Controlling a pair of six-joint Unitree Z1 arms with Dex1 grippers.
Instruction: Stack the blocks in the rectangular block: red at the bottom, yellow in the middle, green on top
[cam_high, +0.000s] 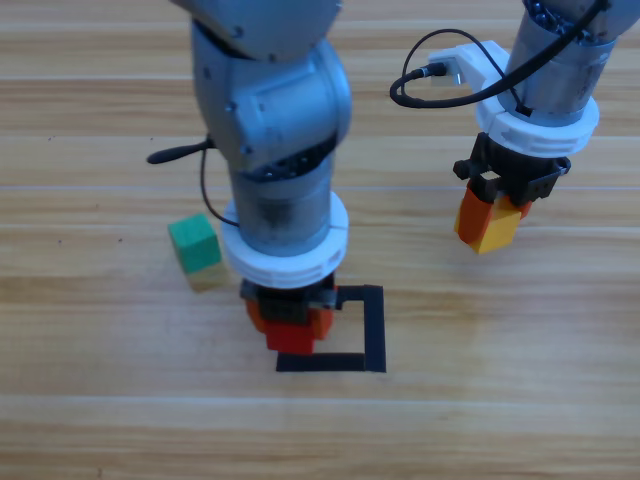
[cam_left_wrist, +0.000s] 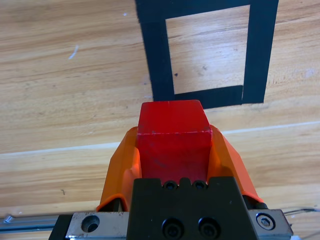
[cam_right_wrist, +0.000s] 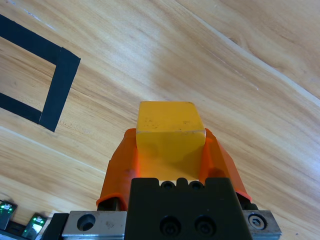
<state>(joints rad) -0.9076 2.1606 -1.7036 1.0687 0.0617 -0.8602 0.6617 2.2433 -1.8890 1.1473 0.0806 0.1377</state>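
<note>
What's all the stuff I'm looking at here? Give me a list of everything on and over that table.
red cube: one, red, held between the left gripper's jaws, over the left edge of the tape square.
yellow cube: one, yellow, held between the right gripper's jaws, above bare wood to the right of the square.
green cube: one, teal-green, resting on the table to the left of the left arm, untouched.
tape square: one, black outline with a wood-coloured middle, near the table's centre, nothing inside it.
table: one, light wood planks.
cables: black, one looped beside the right arm, one behind the left arm.
left gripper: orange jaws, shut on the red cube.
right gripper: orange jaws, shut on the yellow cube.
</note>
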